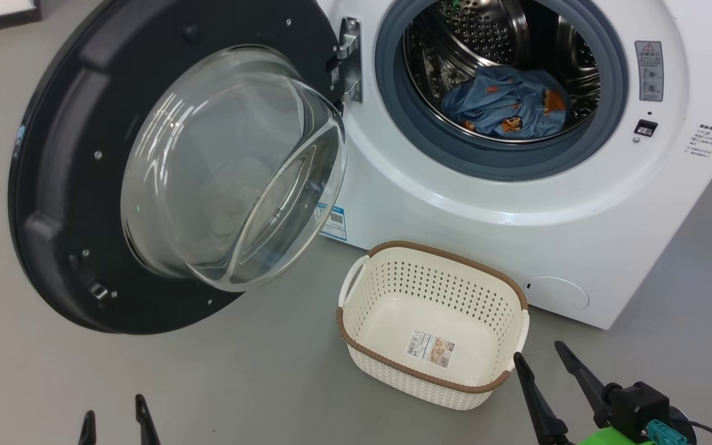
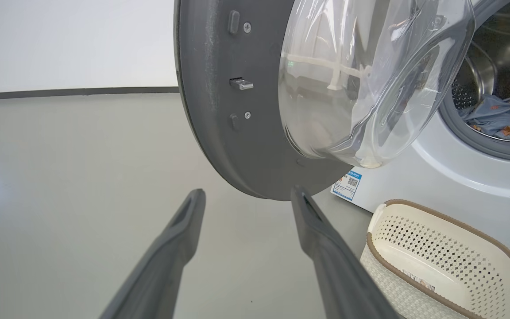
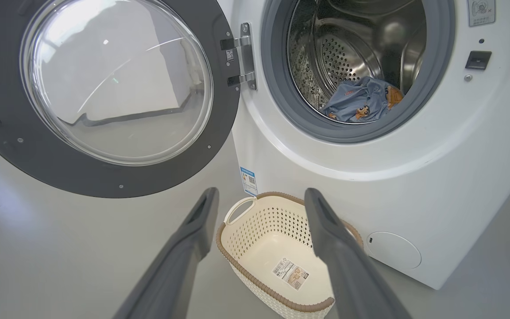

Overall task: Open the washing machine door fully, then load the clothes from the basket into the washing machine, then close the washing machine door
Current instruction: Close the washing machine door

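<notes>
Washing machine door [image 1: 53, 185] wide open on its metal hinge [image 1: 350, 59], off to the left of the washing machine [image 1: 455, 210], glass bowl sticking out into the room. Clothes [image 1: 504, 102], light blue with little orange-brown pictures, lying in a heap at the bottom of the shiny drum [image 1: 486, 37], well away from both sets of jaws. Basket [image 1: 430, 278] sitting on the grey floor [image 1: 269, 383] right in front of the machine, with just a paper label [image 1: 430, 349] on its bottom. Right jaws spread apart and holding nothing, low at the right in the head view, just beside the basket's right handle; cannot tell if touching it. In the right wrist view, basket seen between the two dark fingers [image 3: 193, 230], a bit farther off. Left jaws spread apart too, holding nothing, low at the left over bare floor, well apart from the basket. In the left wrist view, bottom edge of the door just past one fingertip [image 2: 301, 204], basket off to the right.
</notes>
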Motion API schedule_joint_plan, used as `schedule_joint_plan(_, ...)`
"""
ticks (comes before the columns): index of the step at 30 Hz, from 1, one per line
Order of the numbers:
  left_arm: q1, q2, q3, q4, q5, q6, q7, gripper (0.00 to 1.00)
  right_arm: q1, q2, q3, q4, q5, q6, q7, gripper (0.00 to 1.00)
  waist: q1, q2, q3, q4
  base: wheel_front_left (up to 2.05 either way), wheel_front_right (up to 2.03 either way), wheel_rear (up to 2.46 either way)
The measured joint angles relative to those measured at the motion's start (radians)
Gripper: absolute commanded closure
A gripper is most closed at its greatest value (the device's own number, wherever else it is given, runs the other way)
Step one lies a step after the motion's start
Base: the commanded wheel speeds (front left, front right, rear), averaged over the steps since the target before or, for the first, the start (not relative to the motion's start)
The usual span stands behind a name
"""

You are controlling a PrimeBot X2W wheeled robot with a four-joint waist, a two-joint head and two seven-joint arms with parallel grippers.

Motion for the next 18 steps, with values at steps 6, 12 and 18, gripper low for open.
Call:
schedule_joint_plan(6, 0.002, -0.001, 0.021, -0.048, -0.097, 0.000, 0.000, 1.00, 0.000, -0.004, 0.005, 0.004, 0.001, 0.000, 0.000, 0.00, 0.0000, 0.0000, 0.001, 0.001, 0.00, 0.00, 0.00)
schedule_joint_plan(12, 0.002, -0.001, 0.100, -0.109, -0.255, -0.002, 0.000, 1.00, 0.000, -0.004, -0.006, 0.005, 0.001, 0.000, 0.000, 0.00, 0.0000, 0.0000, 0.002, 0.002, 0.00, 0.00, 0.00)
schedule_joint_plan(18, -0.002, -0.002, 0.278, -0.163, -0.636, -0.109, 0.000, 1.00, 0.004, -0.001, -0.016, 0.001, 0.001, 0.000, 0.000, 0.00, 0.0000, 0.0000, 0.009, 0.007, 0.00, 0.00, 0.00)
